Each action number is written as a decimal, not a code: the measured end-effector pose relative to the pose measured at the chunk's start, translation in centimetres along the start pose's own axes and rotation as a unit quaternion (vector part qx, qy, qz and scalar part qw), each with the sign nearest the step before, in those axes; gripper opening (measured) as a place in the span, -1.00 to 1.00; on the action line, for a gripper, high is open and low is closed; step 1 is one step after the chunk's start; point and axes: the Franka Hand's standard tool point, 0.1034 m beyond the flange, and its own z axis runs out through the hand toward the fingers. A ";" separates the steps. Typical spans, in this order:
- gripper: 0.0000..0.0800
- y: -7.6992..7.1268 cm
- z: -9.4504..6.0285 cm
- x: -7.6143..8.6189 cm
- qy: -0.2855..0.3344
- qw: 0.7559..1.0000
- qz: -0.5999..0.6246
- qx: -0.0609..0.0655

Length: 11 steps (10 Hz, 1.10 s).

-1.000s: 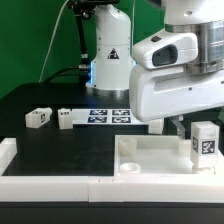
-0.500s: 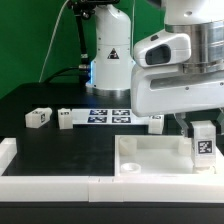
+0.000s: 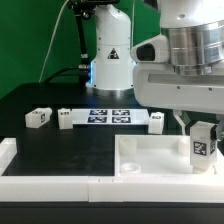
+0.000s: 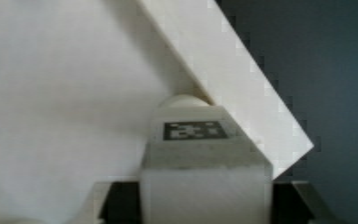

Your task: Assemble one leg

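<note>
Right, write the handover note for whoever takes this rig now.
Gripper: shut on the leg, by the wrist view.
The leg stands upright in the white tray, at its end toward the exterior view's right.
Three spare legs lie loose near the marker board.
Under way: leg being set in place.
Left: cannot tell if it is seated tight; check, then release.

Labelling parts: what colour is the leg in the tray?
Leg: white, with a black-and-white square tag; best in the exterior view.
</note>
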 end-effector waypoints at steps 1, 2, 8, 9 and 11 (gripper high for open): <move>-0.27 -0.1 0.0 0.0 0.001 0.999 0.040 -0.001; -0.27 -0.1 0.0 0.0 0.001 0.996 0.084 -0.003; 0.44 -0.3 0.2 -0.9 -0.002 1.000 0.009 -0.020; 0.59 -0.3 0.3 -1.0 0.003 0.998 -0.055 -0.028; 0.62 -0.3 0.4 -1.1 0.009 0.975 -0.216 -0.045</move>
